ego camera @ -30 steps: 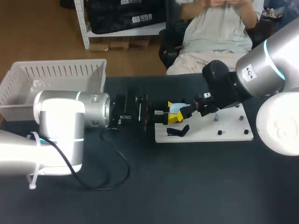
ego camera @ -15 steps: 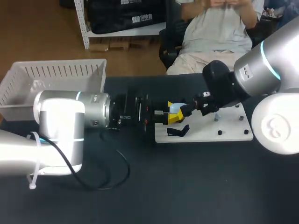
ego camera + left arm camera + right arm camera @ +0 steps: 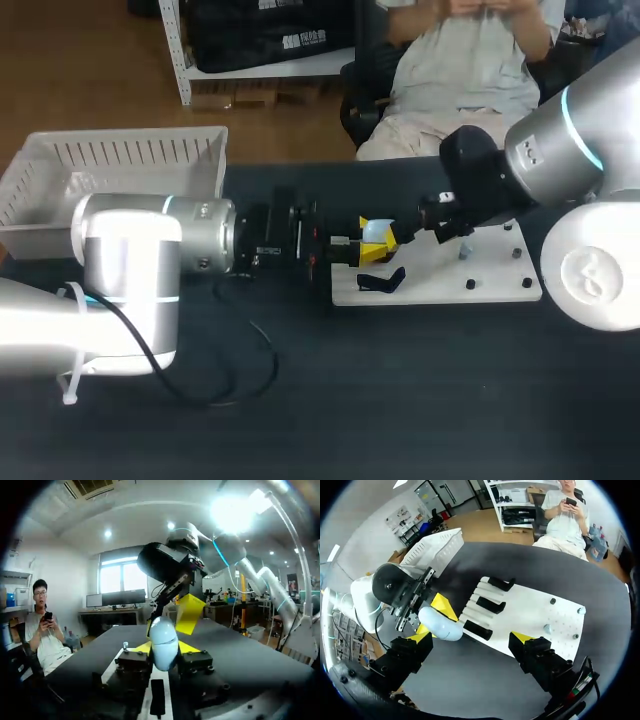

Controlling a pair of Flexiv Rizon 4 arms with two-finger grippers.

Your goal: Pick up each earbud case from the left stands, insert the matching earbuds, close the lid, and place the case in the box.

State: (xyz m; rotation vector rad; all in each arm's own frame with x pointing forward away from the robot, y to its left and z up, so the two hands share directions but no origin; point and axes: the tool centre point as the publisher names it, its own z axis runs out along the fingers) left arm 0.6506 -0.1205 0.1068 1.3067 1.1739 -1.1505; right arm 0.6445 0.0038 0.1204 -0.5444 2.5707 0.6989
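2 grippers part company — our right gripper [image 3: 470, 637], jaws wide apart, backs off the earbud case [image 3: 164, 634], which our left gripper [image 3: 165, 648] clamps — matching earbuds next.

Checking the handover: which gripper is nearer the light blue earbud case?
Left. The left gripper is shut on the earbud case; the right gripper is open, close beside it.

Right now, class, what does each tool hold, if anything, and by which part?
The left tool grips the pale blue earbud case by its two opposite sides, its rounded end sticking out. The right tool stands open, holding nothing.
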